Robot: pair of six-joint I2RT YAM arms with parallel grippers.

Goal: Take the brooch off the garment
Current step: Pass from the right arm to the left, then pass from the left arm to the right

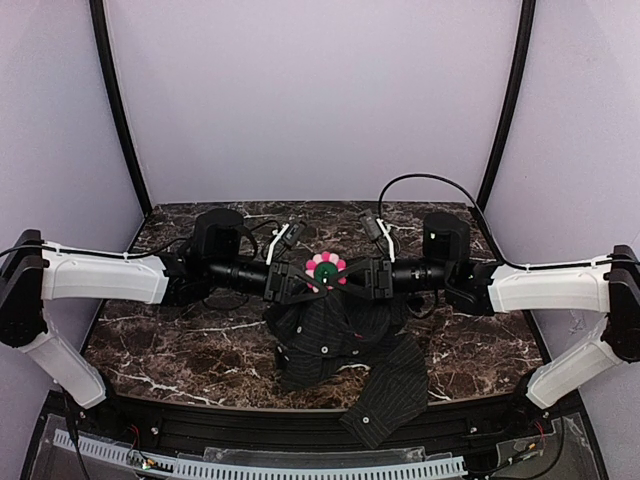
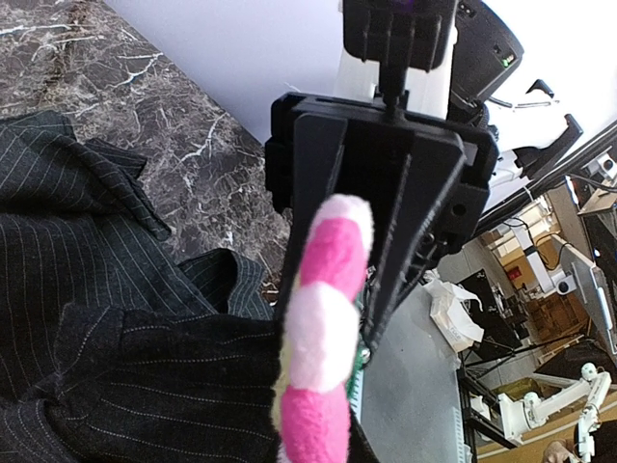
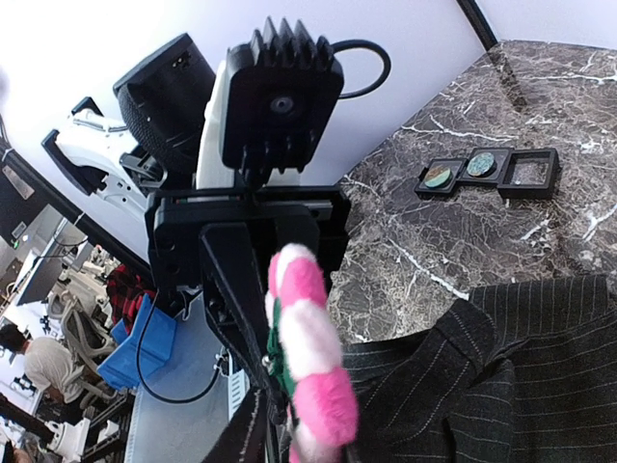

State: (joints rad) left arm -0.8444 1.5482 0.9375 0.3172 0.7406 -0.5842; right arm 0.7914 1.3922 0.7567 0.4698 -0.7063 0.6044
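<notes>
left gripper (image 1: pixel 300 279) clenched on the brooch (image 1: pixel 325 268), petals edge-on right at its tips; right gripper (image 1: pixel 352 277) nose-to-nose with it, just across the brooch, can't tell if its jaws are parted or closed; pinstripe shirt (image 1: pixel 330 335) bunched directly below both grippers, collar pulled up beside the brooch

Brooch (image 1: pixel 325 268): plush, fuzzy pile on the pink and pale petals, matt.
Garment (image 1: pixel 330 345): woven pinstriped cloth, dark, matt, soft folds.
Worktop (image 1: pixel 170 350): dark marble-look surface with white veins, smooth, slight sheen.
Left gripper (image 1: pixel 300 280) and right gripper (image 1: pixel 352 276): matt black plastic.
Trays (image 3: pixel 487 174) by the worktop's edge: black plastic, matt.
</notes>
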